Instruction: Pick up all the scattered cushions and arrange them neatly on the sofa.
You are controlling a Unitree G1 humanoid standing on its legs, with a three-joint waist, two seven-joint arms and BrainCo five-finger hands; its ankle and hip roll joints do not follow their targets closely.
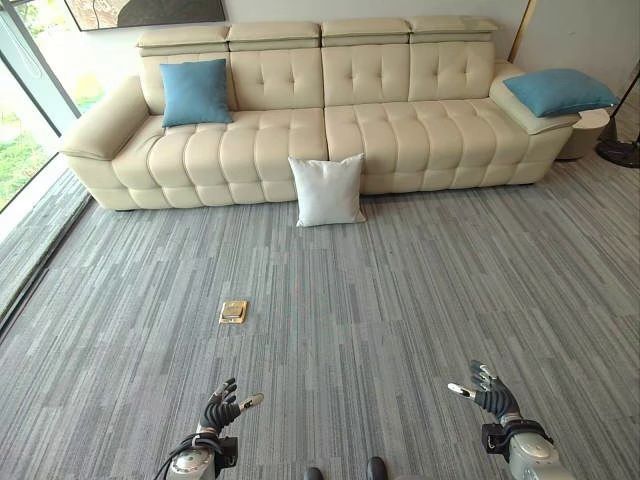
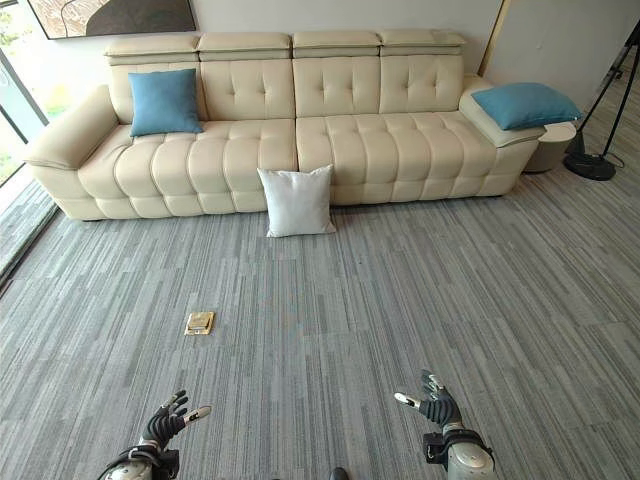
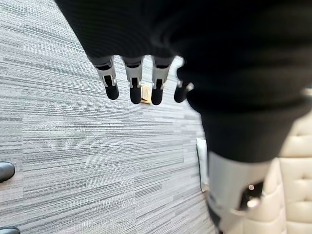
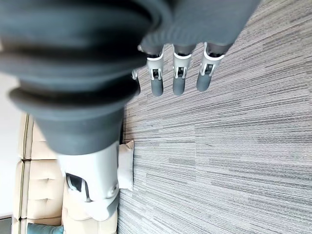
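The white cushion [image 1: 327, 190] leaned upright against the sofa [image 1: 300, 140] front, far ahead and between the left hand [image 1: 220, 410] and right hand [image 1: 493, 395], both with relaxed, empty fingers.

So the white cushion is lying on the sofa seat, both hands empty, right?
Not quite. The left eye view shows the white cushion on the carpet, leaning against the sofa front. Left hand and right hand are indeed empty.

Both eye views look down from well back at the sofa [image 1: 330, 100] across grey carpet [image 1: 400, 300], while each wrist view skims that carpet close up, sharing the sofa's front edge
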